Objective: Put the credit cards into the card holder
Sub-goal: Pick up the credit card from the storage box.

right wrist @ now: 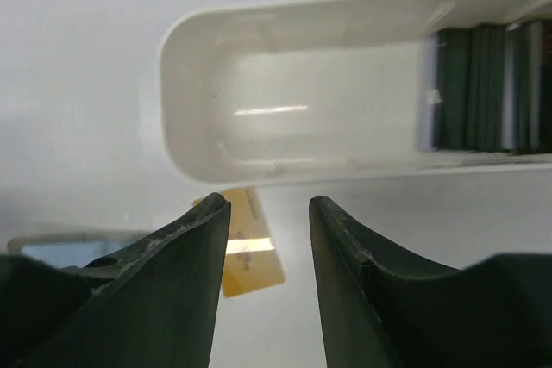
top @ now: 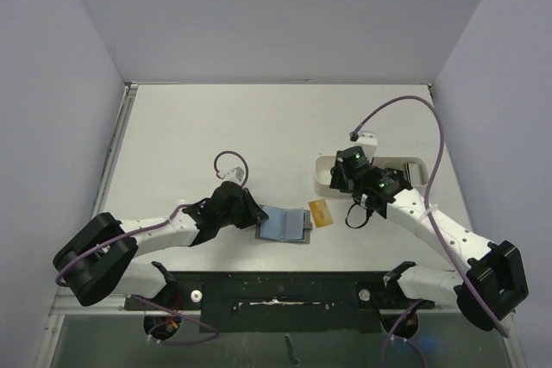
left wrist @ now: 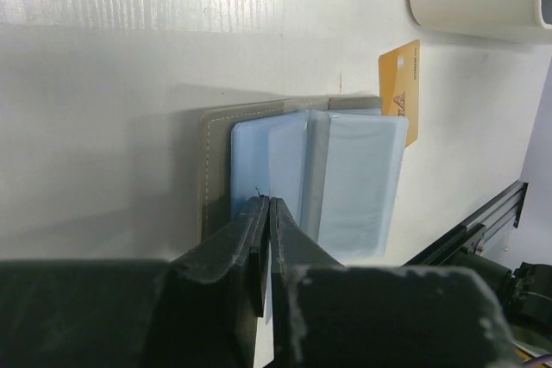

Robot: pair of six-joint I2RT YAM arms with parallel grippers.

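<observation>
Left wrist view showing card holder point(left wrist: 354, 178) lying open on table point(left wrist: 103, 84), light-blue pockets facing up. At its near edge, left gripper point(left wrist: 266, 206) pinching one pocket leaf, jaws pressing together on it. Flat at holder's far corner, orange card point(left wrist: 401, 88) lying. Dark credit cards point(right wrist: 483, 88) sitting packed on edge in one end of white tray point(right wrist: 185, 58). Just beside tray's near wall, right gripper point(right wrist: 269, 202) hovering, jaws standing spread, gripping nothing.

The left gripper point(left wrist: 269, 206) pinches, apparently, a blue leaf of the open card holder point(left wrist: 349, 178). An orange card point(left wrist: 401, 84) lies just beyond.
</observation>
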